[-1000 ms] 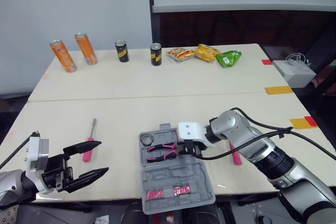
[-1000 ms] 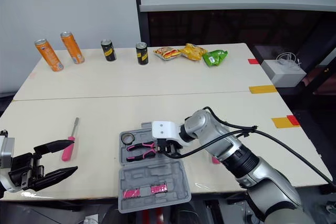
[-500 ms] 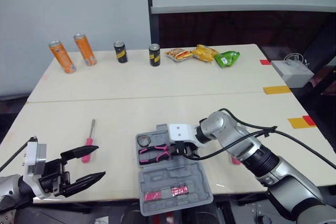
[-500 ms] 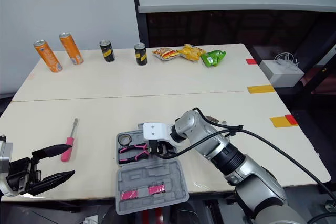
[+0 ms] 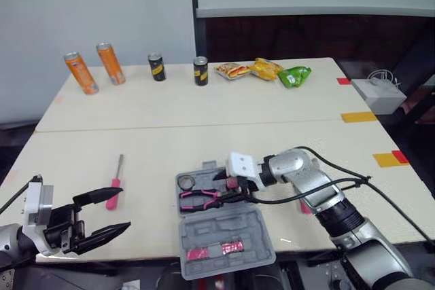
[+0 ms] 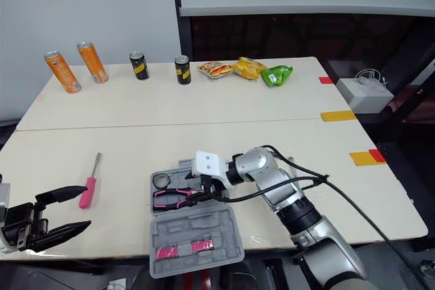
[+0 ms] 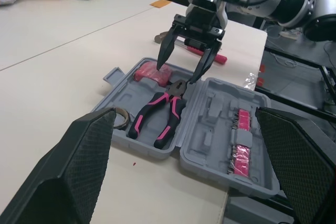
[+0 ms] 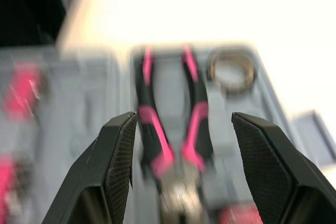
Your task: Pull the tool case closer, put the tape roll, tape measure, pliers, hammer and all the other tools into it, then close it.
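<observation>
Right gripper (image 7: 177, 73) spread open above the pliers (image 5: 198, 199) in the open tool case (image 5: 231, 225).

The case sits near the front edge of the table (image 5: 204, 106), its lid folded flat toward the robot with pink bits (image 5: 216, 249) clipped in it. The pliers lie in the tray, and the tape roll (image 5: 188, 182) lies in the tray corner just beside their handles. The right gripper's fingers straddle the pliers' head without gripping it. The left gripper (image 5: 126, 207) hangs at the table's front left, fingers apart and holding nothing. A pink-handled screwdriver (image 5: 113, 191) lies on the table near it. Another pink-handled tool (image 7: 207, 54) lies beside the case, behind the right arm. Drink cans (image 5: 81, 73) and snack bags (image 5: 265, 69) line the far edge.
</observation>
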Available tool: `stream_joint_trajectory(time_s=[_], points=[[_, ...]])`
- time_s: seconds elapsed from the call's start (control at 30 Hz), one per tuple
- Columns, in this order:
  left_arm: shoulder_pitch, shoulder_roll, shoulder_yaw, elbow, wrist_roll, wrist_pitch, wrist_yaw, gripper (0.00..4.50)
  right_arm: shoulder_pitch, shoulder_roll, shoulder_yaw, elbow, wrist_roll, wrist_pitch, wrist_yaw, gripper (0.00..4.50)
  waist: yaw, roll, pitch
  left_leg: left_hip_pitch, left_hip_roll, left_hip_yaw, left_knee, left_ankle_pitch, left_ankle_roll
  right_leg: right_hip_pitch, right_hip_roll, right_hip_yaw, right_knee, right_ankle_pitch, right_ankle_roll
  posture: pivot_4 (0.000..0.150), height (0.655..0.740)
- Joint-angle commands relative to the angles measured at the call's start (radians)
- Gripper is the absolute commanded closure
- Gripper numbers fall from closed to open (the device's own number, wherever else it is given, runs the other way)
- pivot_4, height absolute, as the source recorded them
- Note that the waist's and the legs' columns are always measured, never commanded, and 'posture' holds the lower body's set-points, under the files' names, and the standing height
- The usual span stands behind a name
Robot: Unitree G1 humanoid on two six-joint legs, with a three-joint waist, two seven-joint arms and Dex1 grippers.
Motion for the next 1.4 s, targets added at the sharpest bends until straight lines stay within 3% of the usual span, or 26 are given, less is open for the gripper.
stream_joint_trajectory(time_s=[0.03, 0.2, 0.5, 0.53, 0.73, 0.97, 1.07, 1.23, 1.4], points=[[-0.003, -0.004, 0.0, 0.01, 0.001, -0.027, -0.009, 0.0, 0.046, 0.032, -0.061, -0.044, 0.074, -0.037, -0.02, 1.53, 0.001, 0.0, 0.0, 0.0, 0.0, 0.0, 0.0, 0.0, 0.0, 0.0, 0.0, 0.0, 0.0, 0.0, 0.0, 0.15, 0.74], [-0.01, -0.015, -0.018, 0.032, 0.013, -0.05, -0.011, 0.0, 0.1, 0.085, -0.055, 0.005, 0.043, -0.098, -0.089, 1.53, 0.001, 0.0, 0.0, 0.0, 0.0, 0.0, 0.0, 0.0, 0.0, 0.0, 0.0, 0.0, 0.0, 0.0, 0.0, 0.15, 0.74], [-0.011, -0.024, -0.038, 0.062, 0.025, -0.086, -0.02, 0.0, 0.111, 0.129, -0.046, 0.143, 0.012, -0.185, -0.12, 4.37, 0.001, 0.0, 0.0, 0.0, 0.0, 0.0, 0.0, 0.0, 0.0, 0.0, 0.0, 0.0, -0.001, 0.0, -0.001, 0.15, 0.74], [-0.009, -0.025, -0.038, 0.065, 0.027, -0.089, -0.021, 0.0, 0.109, 0.132, -0.047, 0.155, 0.01, -0.191, -0.123, 4.44, 0.001, 0.0, 0.0, 0.0, 0.0, 0.0, 0.0, 0.0, 0.0, 0.0, 0.0, 0.0, -0.001, 0.0, -0.001, 0.15, 0.74], [0.0, -0.026, -0.039, 0.073, 0.03, -0.103, -0.021, 0.0, 0.094, 0.154, -0.034, 0.271, -0.033, -0.25, -0.144, 4.44, 0.001, 0.0, 0.0, 0.0, 0.0, 0.0, 0.0, 0.0, 0.0, 0.0, 0.0, 0.0, -0.001, 0.0, -0.001, 0.15, 0.74], [0.003, -0.034, -0.048, 0.089, 0.043, -0.127, -0.018, 0.0, 0.061, 0.148, 0.076, 0.524, -0.207, -0.256, -0.181, 4.44, -0.004, -0.002, -0.003, 0.003, 0.001, 0.001, -0.001, 0.0, 0.0, 0.004, 0.001, 0.0, -0.001, 0.001, -0.001, 0.15, 0.74], [0.004, -0.036, -0.051, 0.091, 0.046, -0.133, -0.015, 0.0, 0.043, 0.144, 0.138, 0.551, -0.268, -0.172, -0.176, 4.44, -0.002, 0.002, -0.007, 0.018, 0.001, 0.001, -0.002, 0.0, 0.0, 0.016, 0.001, 0.002, -0.001, 0.0, 0.0, 0.15, 0.74], [0.007, -0.038, -0.054, 0.099, 0.051, -0.141, -0.011, 0.0, 0.065, 0.134, 0.206, 0.545, -0.328, -0.114, -0.178, 4.44, 0.004, -0.003, -0.018, 0.048, -0.002, 0.0, -0.008, -0.001, -0.002, 0.037, 0.0, 0.004, -0.005, -0.006, 0.008, 0.15, 0.74], [0.011, -0.039, -0.058, 0.1, 0.053, -0.14, -0.006, 0.0, 0.082, 0.135, 0.21, 0.536, -0.342, -0.114, -0.203, 4.44, 0.003, -0.005, -0.032, 0.052, -0.011, -0.009, -0.011, -0.002, -0.002, 0.04, -0.001, 0.008, -0.006, -0.006, 0.009, 0.15, 0.74]])
